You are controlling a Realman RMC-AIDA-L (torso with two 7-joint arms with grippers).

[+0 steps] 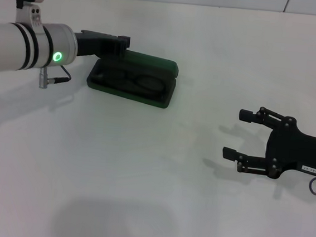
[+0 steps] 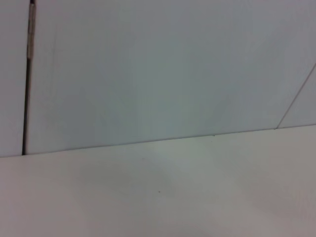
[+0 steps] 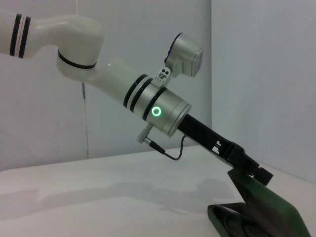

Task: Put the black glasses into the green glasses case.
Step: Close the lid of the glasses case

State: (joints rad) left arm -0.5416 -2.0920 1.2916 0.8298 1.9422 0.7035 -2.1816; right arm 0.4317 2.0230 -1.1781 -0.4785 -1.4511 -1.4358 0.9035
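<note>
Far left: left hand (image 1: 119,43) reaching in over the surface (image 1: 141,178), set against the back-left edge of the raised lid. Clenched or released? Cannot tell (dark hand against dark lid in both views that show it).

Just right of it: green case (image 1: 132,95) lying open, lid tilted up behind the tray. Black glasses (image 1: 142,82) already inside, lying flat in the lining, lenses side by side along the case's length.

Probably the step in hand: bringing the lid down.
- Push from the top edge of the lid, not its hinge side, so the lid swings rather than the whole case sliding.
- Keep the push gentle and steady; nothing braces the case against the smooth surface.
- Check that no temple arm sticks above the rim before closing (a trapped arm would bend).

Far right: right hand (image 1: 235,132) held above the surface well apart from the case, spread wide and grasping nothing. Leave parked.
</note>
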